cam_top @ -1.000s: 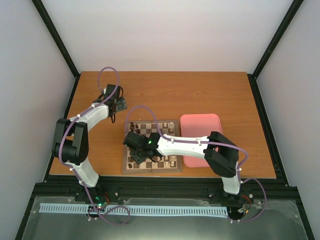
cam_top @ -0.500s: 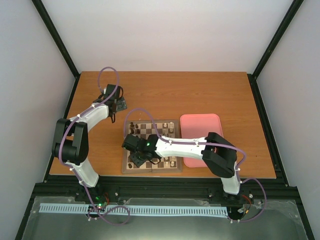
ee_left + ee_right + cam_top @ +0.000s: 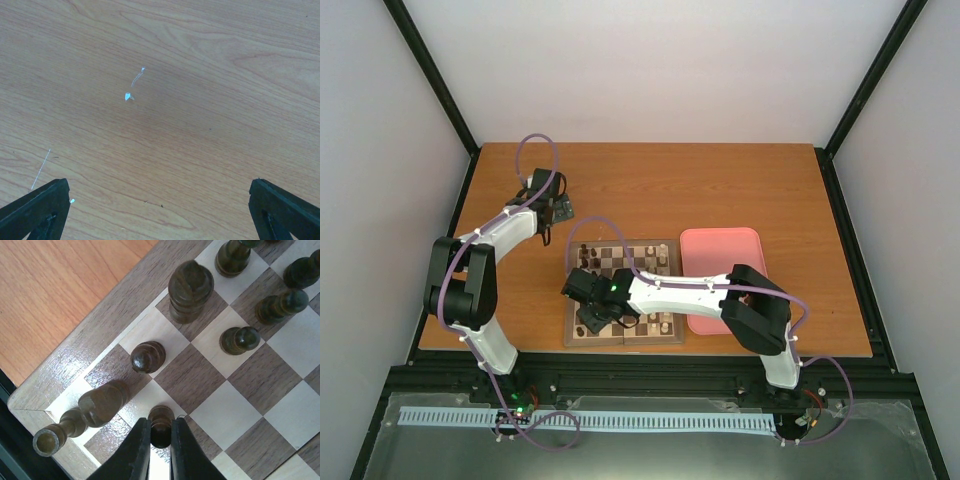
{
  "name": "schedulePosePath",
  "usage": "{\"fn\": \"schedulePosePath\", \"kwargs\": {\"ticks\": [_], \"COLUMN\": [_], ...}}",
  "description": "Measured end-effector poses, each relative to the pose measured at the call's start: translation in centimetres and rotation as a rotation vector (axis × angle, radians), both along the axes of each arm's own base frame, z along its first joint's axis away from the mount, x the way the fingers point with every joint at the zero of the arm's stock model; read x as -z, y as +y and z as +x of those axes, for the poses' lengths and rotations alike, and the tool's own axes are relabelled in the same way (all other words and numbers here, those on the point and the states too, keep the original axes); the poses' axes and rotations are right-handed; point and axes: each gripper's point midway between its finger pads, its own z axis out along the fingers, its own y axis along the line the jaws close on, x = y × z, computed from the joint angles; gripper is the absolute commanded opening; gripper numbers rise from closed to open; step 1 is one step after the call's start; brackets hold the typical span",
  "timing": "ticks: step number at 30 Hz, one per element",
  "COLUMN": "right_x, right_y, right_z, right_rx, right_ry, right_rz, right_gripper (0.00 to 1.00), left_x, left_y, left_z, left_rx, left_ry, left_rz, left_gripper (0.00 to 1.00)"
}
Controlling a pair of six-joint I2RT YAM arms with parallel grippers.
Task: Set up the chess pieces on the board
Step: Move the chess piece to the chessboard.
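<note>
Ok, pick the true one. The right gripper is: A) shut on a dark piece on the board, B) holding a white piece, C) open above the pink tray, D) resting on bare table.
A: in its wrist view the right gripper pinches a small dark piece near a corner of the board.

The table point(image 3: 720, 190) is orange-brown wood-grain laminate with black rails along its sides. The board point(image 3: 638, 250) lies flat on it, a little left of middle, with its near side close to the table's front edge. In the right wrist view, the board's corner sits just short of that dark edge. The pink tray point(image 3: 720, 250) lies just beside the board's right side and parallel to it; whether they touch cannot be told. On the wood in the left wrist view lie a small white scrap point(image 3: 128, 96) and a thin pale thread point(image 3: 138, 77).
</note>
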Motion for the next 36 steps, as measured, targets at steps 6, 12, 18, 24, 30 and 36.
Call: {"fn": "schedulePosePath", "kwargs": {"ticks": [6, 12, 18, 24, 30, 36], "right_x": [-0.3, -0.5, -0.2, 0.2, 0.3, 0.3], "right_y": [0.1, 0.1, 0.2, 0.1, 0.4, 0.4], "right_z": [0.5, 1.4, 2.1, 2.7, 3.1, 3.2], "right_rx": [0.011, 0.031, 0.042, 0.052, 0.058, 0.055], "right_ry": [-0.025, -0.069, -0.080, -0.078, -0.080, -0.076], "right_rz": [-0.002, -0.015, -0.024, -0.030, -0.024, -0.022], "right_gripper": [0.03, 0.03, 0.04, 0.05, 0.05, 0.13], "left_x": [0.0, 0.0, 0.0, 0.0, 0.0, 0.0], "left_y": [0.0, 0.0, 0.0, 0.0, 0.0, 0.0], "left_z": [0.0, 0.0, 0.0, 0.0, 0.0, 0.0], "left_rx": [0.000, 0.000, 0.000, 0.000, 0.000, 0.000], "left_ry": [0.000, 0.000, 0.000, 0.000, 0.000, 0.000], "left_rz": [0.000, 0.000, 0.000, 0.000, 0.000, 0.000], "left_gripper": [1.00, 1.00, 1.00, 1.00, 1.00, 1.00]}}
